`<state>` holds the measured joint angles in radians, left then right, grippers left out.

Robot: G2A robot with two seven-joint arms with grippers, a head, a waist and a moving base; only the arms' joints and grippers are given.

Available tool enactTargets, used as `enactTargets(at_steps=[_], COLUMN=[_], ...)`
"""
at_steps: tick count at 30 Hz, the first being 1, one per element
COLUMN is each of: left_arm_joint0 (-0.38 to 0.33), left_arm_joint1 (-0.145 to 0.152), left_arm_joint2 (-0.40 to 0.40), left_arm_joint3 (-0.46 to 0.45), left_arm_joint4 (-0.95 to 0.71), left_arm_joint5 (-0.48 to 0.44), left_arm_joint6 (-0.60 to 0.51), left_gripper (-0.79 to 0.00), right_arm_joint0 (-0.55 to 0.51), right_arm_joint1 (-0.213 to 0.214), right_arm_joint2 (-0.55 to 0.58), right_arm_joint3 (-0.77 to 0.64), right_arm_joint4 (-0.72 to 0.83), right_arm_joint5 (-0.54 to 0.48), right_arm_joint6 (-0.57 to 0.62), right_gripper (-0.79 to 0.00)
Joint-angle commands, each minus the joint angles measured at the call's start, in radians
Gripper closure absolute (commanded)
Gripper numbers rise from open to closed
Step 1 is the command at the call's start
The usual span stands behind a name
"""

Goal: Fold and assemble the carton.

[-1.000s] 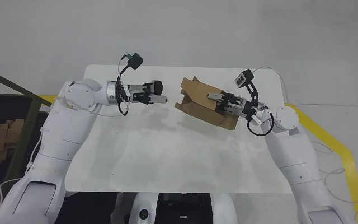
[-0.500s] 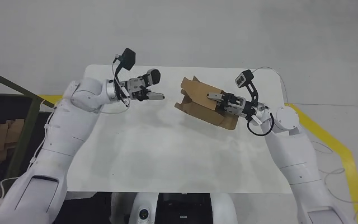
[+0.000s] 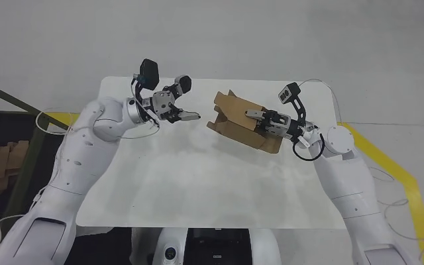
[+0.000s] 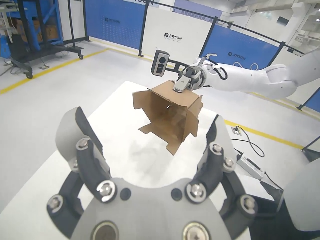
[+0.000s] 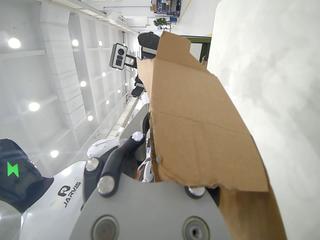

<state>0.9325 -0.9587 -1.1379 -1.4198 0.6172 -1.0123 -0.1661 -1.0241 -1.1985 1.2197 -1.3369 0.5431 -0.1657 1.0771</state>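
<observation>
On the white bench (image 3: 199, 185), the left arm (image 3: 79, 152) comes in from the 7 o'clock corner. Its upper part runs toward 12 o'clock and it bends at the elbow, so the forearm points toward 3 o'clock. The left claw (image 3: 189, 101) hangs over the bench at about 11 o'clock. Its two fingers are spread wide apart with nothing between them, and its open side faces the carton.

The right arm (image 3: 341, 172) comes up from the 5 o'clock corner. It bends at the elbow near the bench's 3 o'clock edge, and the forearm points toward 9 o'clock. The right claw (image 3: 255, 116) is clamped on the upper wall of the carton (image 3: 238, 126), with one finger on the outer face of that panel. The wrist view shows the cardboard edge caught between the fingers.

The brown carton is held up over the bench at about 1 o'clock, between the two claws and apart from the left one. It is opened into a tube and tilted. Its open mouth is turned toward 9 o'clock, and its flaps (image 4: 150, 128) stand out unfolded around that opening. In the left wrist view it casts a shadow on the bench beneath it.
</observation>
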Motion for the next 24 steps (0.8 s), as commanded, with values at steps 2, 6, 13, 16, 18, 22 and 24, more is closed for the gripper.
enactTargets(at_steps=[2,6,13,16,18,22,24], left_arm_joint0=[0.002,-0.012,-0.067,-0.093,-0.099,-0.099,-0.099], left_arm_joint1=[0.019,0.041,0.073,0.082,0.083,0.083,0.083], left_arm_joint2=[0.026,0.079,0.183,0.204,0.203,0.203,0.203], left_arm_joint3=[0.007,0.031,0.090,0.127,0.136,0.136,0.136], left_arm_joint4=[0.090,0.197,0.376,0.442,0.454,0.454,0.454], left_arm_joint5=[0.000,0.000,0.000,0.000,0.000,0.000,0.000], left_arm_joint6=[0.114,0.225,0.406,0.492,0.513,0.513,0.513], left_gripper=[-0.785,-0.785,-0.785,-0.785,-0.785,-0.785,-0.785], right_arm_joint0=[0.000,0.000,0.000,0.000,0.000,0.000,0.000], right_arm_joint1=[0.000,0.000,0.000,0.000,0.000,0.000,0.000], right_arm_joint2=[0.000,0.000,0.000,0.000,0.000,0.000,0.000], right_arm_joint3=[0.000,0.000,0.000,0.000,0.000,0.000,0.000], right_arm_joint4=[0.000,0.000,0.000,0.000,0.000,0.000,0.000], right_arm_joint5=[0.000,0.000,0.000,0.000,0.000,0.000,0.000], right_arm_joint6=[0.000,0.000,0.000,0.000,0.000,0.000,0.000], right_gripper=[0.000,0.000,0.000,0.000,0.000,0.000,0.000])
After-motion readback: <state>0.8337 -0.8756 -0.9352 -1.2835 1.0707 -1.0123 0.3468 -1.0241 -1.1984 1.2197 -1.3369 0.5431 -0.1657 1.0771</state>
